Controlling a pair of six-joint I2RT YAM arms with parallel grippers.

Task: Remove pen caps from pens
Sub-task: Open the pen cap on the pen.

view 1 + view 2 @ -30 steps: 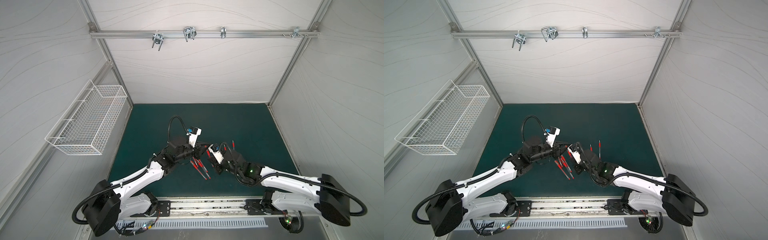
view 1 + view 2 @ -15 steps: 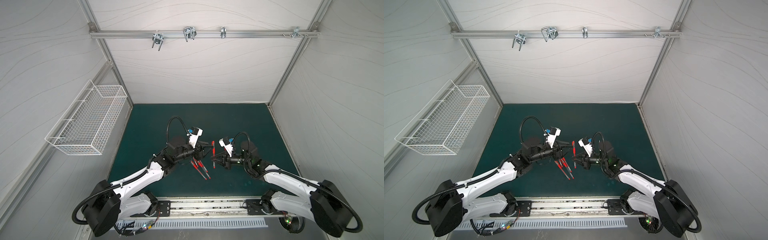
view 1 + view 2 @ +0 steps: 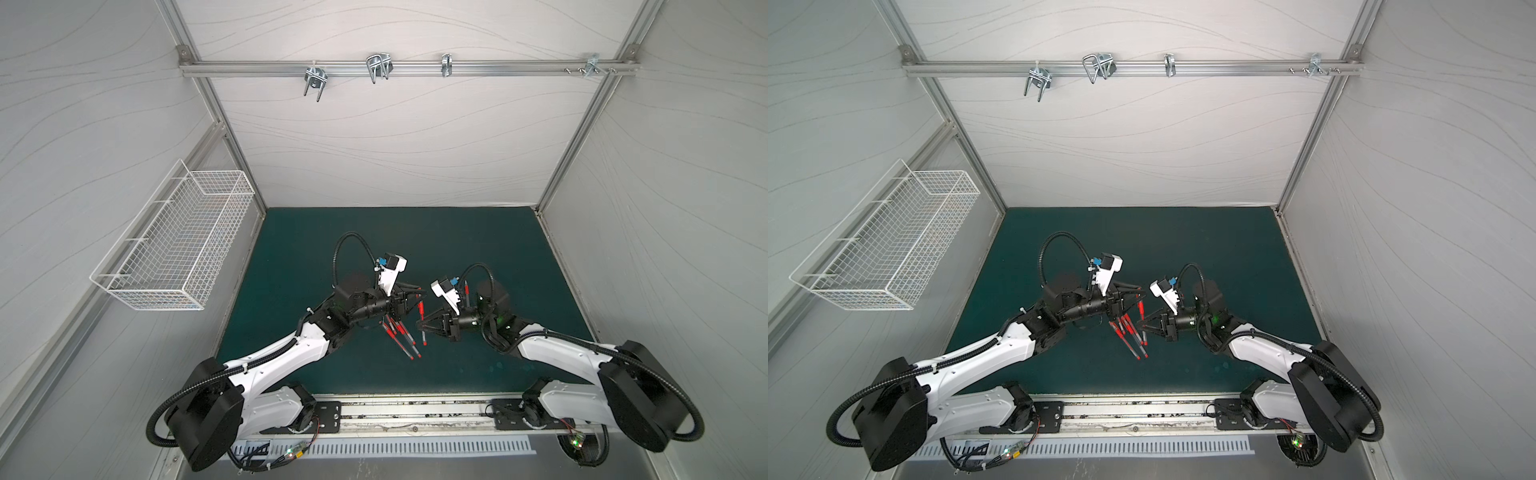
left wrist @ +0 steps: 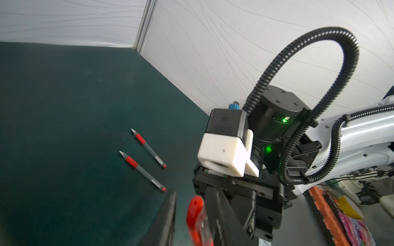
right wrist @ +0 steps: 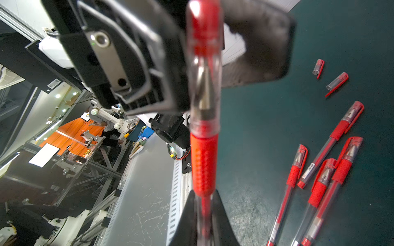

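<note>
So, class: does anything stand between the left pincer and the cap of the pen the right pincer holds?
Nothing visible does. The cap of the pen sits between the left pincer's fingers; the loose pens lie apart on the mat.

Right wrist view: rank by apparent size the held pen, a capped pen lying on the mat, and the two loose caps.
1. held pen: largest, though its nearness to the camera inflates it.
2. capped pen on the mat.
3. loose caps: smallest; the two look alike, so unranked.
</note>
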